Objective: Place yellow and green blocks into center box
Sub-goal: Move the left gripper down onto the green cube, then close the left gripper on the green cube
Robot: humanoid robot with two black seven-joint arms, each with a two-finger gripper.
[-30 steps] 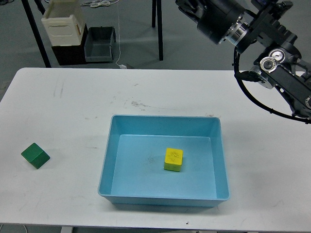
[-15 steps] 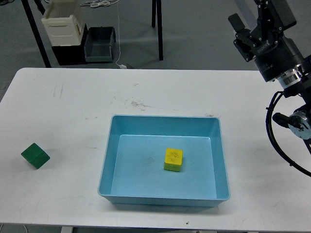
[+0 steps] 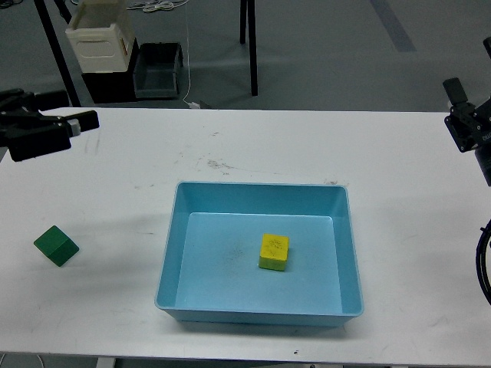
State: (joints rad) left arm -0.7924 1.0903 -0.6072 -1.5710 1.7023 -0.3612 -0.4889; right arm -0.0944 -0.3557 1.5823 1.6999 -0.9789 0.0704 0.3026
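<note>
At the middle of the white bench [image 3: 399,230], a little toward the near edge, sits the blue box [image 3: 259,254], open on top. The yellow block [image 3: 274,251] rests flat on the box floor, slightly right of its center and clear of all four walls. The green block [image 3: 56,245] lies on the bare bench surface near the left edge, well apart from the box and turned so one corner points toward the near edge.

The left end effector [image 3: 80,121] comes in over the far left corner of the bench, its two dark fingers pointing right with a narrow gap between them; they hold nothing, and they are well above and behind the green block. The right end effector [image 3: 464,123] shows only partly at the right edge of the bench, dark and cut off by the frame, so I cannot tell how its fingers stand.

Beyond the far edge, on the grey floor, stand a cream crate [image 3: 100,38] and a grey bin [image 3: 157,69] side by side.
</note>
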